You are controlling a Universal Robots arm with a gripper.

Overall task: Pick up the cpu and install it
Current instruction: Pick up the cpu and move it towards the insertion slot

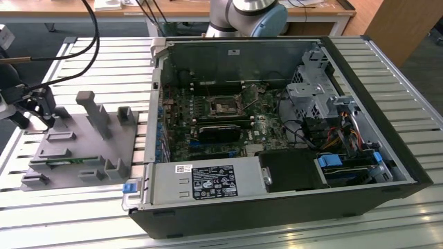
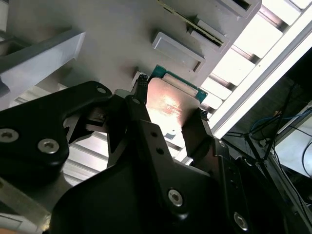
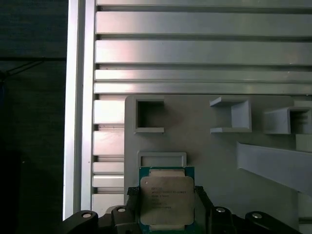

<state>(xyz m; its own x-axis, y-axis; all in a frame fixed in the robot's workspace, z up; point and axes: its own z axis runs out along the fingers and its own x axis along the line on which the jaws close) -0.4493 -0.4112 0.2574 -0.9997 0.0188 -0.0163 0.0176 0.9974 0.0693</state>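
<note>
The cpu (image 3: 166,197), a small square chip with a silver-grey top and a green rim, sits between the two black fingers of my gripper (image 3: 166,200) over one end of the grey parts fixture (image 3: 204,146). In the second wrist view the fingers (image 2: 138,100) press against opposite edges of the cpu (image 2: 168,107), so the gripper is shut on it. In the exterior view the gripper (image 1: 36,123) hangs over the fixture (image 1: 83,150) at that view's left, well away from the black-framed socket (image 1: 225,106) on the motherboard inside the open computer case (image 1: 277,207).
The fixture carries upright posts (image 1: 93,111) and a green memory stick (image 1: 66,162) in a slot. The slatted aluminium table (image 1: 76,218) ends just beyond the gripper. Case walls, drive cage (image 1: 312,93) and cables (image 1: 332,137) surround the motherboard. The arm's base (image 1: 249,15) stands behind the case.
</note>
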